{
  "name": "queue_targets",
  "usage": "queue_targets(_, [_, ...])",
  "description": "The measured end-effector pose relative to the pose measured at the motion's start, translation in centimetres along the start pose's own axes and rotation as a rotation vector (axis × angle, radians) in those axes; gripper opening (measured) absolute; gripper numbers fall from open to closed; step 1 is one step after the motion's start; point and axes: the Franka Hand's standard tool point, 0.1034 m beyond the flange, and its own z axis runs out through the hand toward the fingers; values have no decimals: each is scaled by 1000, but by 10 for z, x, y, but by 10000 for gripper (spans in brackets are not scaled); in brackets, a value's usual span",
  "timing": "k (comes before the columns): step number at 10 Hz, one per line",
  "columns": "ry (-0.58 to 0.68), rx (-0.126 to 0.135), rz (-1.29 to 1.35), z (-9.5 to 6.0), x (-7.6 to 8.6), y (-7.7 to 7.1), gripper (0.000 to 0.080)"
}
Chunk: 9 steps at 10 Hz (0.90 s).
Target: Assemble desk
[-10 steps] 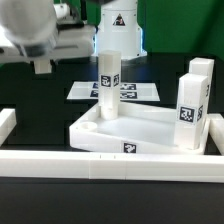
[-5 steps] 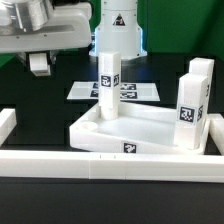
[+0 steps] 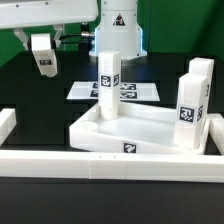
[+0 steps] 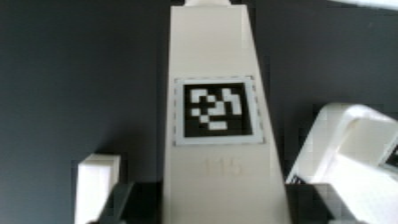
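Pincer (image 3: 42, 50) looks clamped on a loose leg (image 4: 217, 110). In the wrist view the dark pads sit tight against both sides of it, with the tag facing the camera. Over the last second it has risen higher. It's now hanging in the air beyond the desk's far-left corner, well apart from everything.

Going front to back, the border wall (image 3: 110, 160) runs along the near edge. Right behind it is the tabletop (image 3: 140, 130), lying rim-up and not budged. On the exterior view's right side I count what look like two legs standing, the near-right leg (image 3: 187, 110) and another just behind it (image 3: 203, 72). I can't tell for sure how well they're seated. The far-left leg (image 3: 108, 82) is upright in its corner. Past that is the marker board (image 3: 85, 90), flat on the table.

So my guess is this is the last leg being carried in. The near-left corner socket (image 3: 85, 128) seems to be the free one. It'll need lining up square over that hole before going down.
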Motion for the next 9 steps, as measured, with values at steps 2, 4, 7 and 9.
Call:
queue_targets(2, [112,-26,-9,-1,4,5,290])
queue_targets(4, [194,-26,11,-8,9,0,290])
queue_targets(7, [358,-86,14,-20,16,5,290])
queue_targets(9, [354,-85,12,-19,18,5,290])
